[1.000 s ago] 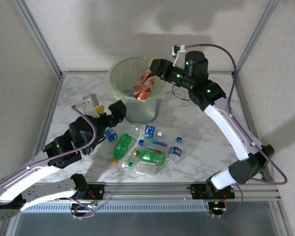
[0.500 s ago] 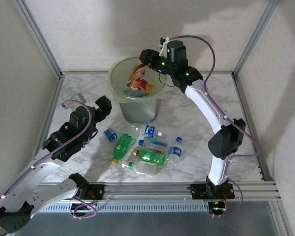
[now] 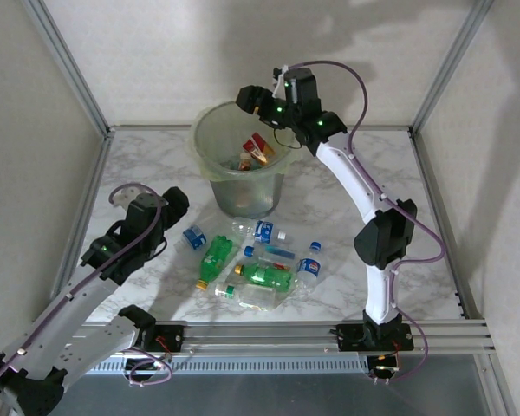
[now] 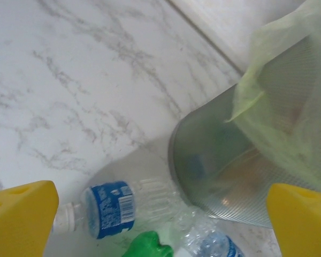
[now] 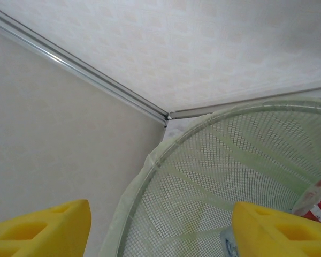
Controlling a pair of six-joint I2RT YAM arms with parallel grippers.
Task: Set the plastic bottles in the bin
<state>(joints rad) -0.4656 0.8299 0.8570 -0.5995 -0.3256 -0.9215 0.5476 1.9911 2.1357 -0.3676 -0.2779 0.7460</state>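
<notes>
**A:** Start on the left. The left tool (image 4: 161, 203) hangs with its fingers (image 4: 21, 219) spread wide and nothing between them. Just under it, toward its left finger, the blue-labelled bottle (image 4: 109, 209) lies on the counter (image 4: 69, 80).

**B:** That one looks slippery to me. It's round, clear and on its side. If the fingers close off-centre, I'd expect it to roll or squirt out.

**A:** A green bottle (image 4: 147, 249) sits right beside it, under the tool's middle. I can't tell whether they touch. A sloppy close could take both, or shove the green one into the heap of bottles (image 3: 264, 269) further right on the counter.

**B:** Mind the right finger's side too. The bin (image 4: 230, 160) stands just beside that finger, with the bag (image 4: 273, 69) hanging loose over its wall. Coming down there, the finger could snag the bag or nudge the bin.

**A:** Then the right tool (image 5: 160, 230). It's above the bin's rim, its fingers (image 5: 37, 230) apart and holding nothing. Below it, inside the bin, lies some red packaging (image 3: 256, 149).

**B:** The danger there is the way out, I'd say. If it swings away too low, a finger may catch the rim and tip the bin, spilling what's in it.

**A:** And if both arms go for the same heap, they could meet over it.
</notes>
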